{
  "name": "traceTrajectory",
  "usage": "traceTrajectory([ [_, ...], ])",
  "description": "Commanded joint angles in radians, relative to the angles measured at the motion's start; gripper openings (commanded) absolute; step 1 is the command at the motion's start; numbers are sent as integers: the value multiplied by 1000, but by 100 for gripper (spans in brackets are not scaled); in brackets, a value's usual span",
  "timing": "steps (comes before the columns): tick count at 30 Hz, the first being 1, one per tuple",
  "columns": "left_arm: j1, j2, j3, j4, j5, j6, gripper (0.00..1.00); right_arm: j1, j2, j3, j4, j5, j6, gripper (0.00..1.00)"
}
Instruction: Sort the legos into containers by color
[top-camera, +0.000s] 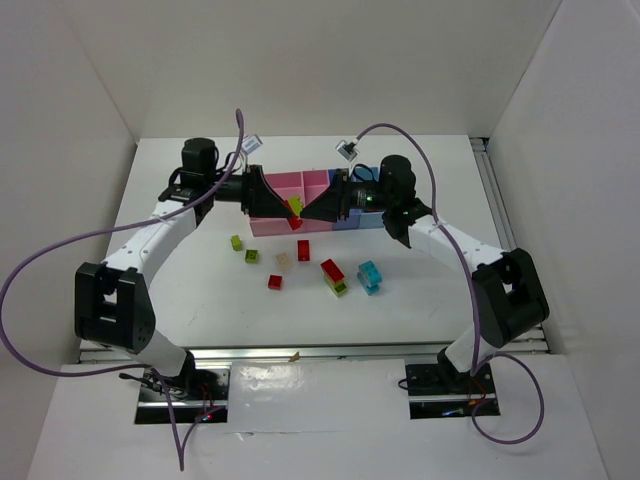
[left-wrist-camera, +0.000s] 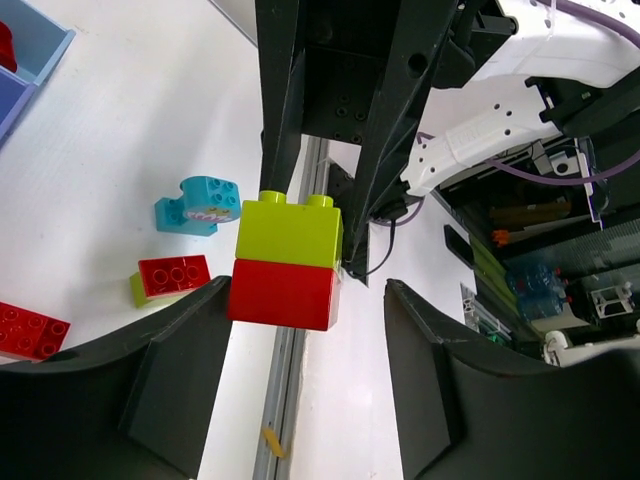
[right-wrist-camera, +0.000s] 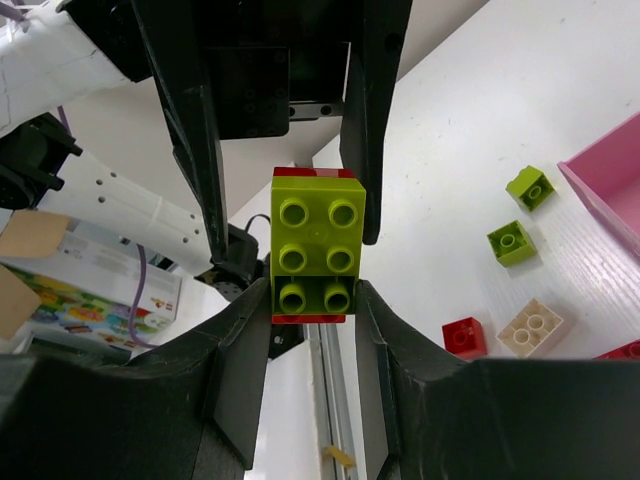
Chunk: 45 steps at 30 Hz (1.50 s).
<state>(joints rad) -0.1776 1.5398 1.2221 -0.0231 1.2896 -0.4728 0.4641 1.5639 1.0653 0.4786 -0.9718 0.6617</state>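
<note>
Right jaws tight around yellow-green-over-red two-brick stack (right-wrist-camera: 312, 250)

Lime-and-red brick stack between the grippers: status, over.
Right gripper shut on lime-green-over-red plastic brick stack. Left gripper open around it. Stack unsplit, in mid-air near the pink plastic bins. Nothing blocking.
</note>
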Motion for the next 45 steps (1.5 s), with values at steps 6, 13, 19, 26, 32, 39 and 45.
traceTrajectory([
  [6, 0, -32, -13, 60, 43, -3, 46, -5, -28, -5, 77, -2, 10, 13],
  [13, 23, 14, 54, -73, -18, 52, 0, -24, -28, 5, 34, -1, 0, 13],
  [19, 63, 23, 54, -90, -29, 49, 0, -99, -28, 68, -35, 31, -20, 13],
  [26, 72, 88, 126, -113, -84, 8, 0, -168, -1, 208, -282, 233, -124, 13],
  [32, 47, 155, 261, -179, -267, -76, 0, -168, 65, 306, -667, 663, -284, 13],
  [39, 27, 236, 375, -241, -409, -98, 0, -148, 209, 426, -779, 818, -332, 13],
  [45, 7, 342, 460, -241, -443, -133, 0, -116, 363, 559, -856, 857, -395, 13],
])
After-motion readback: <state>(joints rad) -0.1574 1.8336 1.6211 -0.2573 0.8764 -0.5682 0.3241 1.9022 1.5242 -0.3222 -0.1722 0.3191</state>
